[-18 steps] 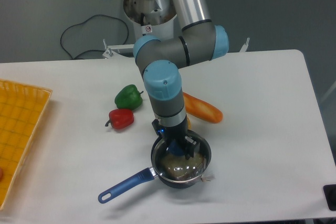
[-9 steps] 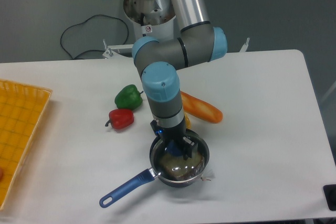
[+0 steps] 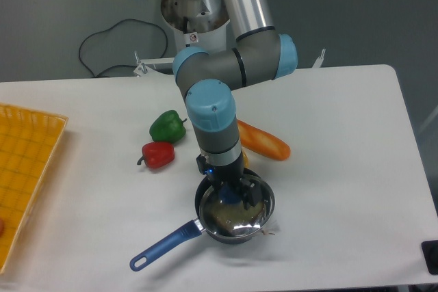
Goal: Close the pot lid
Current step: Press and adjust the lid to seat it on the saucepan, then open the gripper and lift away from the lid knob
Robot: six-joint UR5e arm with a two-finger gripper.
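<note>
One gripper [image 3: 233, 195]: lower centre, at the lid [image 3: 236, 211] knob; gripping or released unclear.
Lid: sits on the pot [image 3: 212, 225].

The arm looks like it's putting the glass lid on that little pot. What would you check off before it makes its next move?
1. Lid over the pot: ok, it covers the opening.
2. Lid seated flat all round: cannot tell; glare and the hand hide part of the rim.
3. Hand at the lid's centre, where the knob sits: ok.
4. Hand gripping or released: cannot tell, the fingers are too dark and small to judge.
5. Pot's blue handle free: ok, it sticks out toward the front-left, touching nothing.
6. Neighbours clear: ok for the red pepper and green pepper; the orange carrot-like item lies close behind the pot.
</note>
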